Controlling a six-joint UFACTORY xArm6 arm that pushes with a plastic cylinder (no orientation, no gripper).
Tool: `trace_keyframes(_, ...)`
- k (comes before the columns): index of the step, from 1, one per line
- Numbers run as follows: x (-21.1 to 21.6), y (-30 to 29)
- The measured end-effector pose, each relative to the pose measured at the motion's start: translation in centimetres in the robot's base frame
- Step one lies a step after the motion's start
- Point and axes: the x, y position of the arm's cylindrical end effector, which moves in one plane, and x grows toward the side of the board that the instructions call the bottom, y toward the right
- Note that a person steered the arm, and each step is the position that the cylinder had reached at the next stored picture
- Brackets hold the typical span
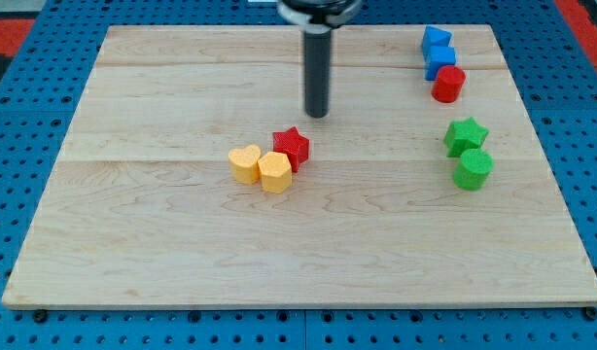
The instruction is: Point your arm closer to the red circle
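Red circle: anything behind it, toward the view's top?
Two blue blocks sit directly behind the red circle, the nearer one touching or almost touching it. The circle hides that block's lower edge, so contact can't be confirmed. My tip stands well off to the view's left.

A wooden board carries scattered red, yellow, blue and green blocks.

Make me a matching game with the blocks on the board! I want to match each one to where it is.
Things:
1. red circle
2. red star
3. green star
4. my tip

Places:
A. touching a yellow block
B. just above the green circle
C. just below the blue blocks
D. above the red star, touching no block

Pairs: 1-C, 2-A, 3-B, 4-D
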Motion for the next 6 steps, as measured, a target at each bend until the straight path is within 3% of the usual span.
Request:
trace_keyframes(4,0.4,20.1)
trace_keyframes(5,-3.9,20.8)
trace_keyframes(6,-4.7,20.1)
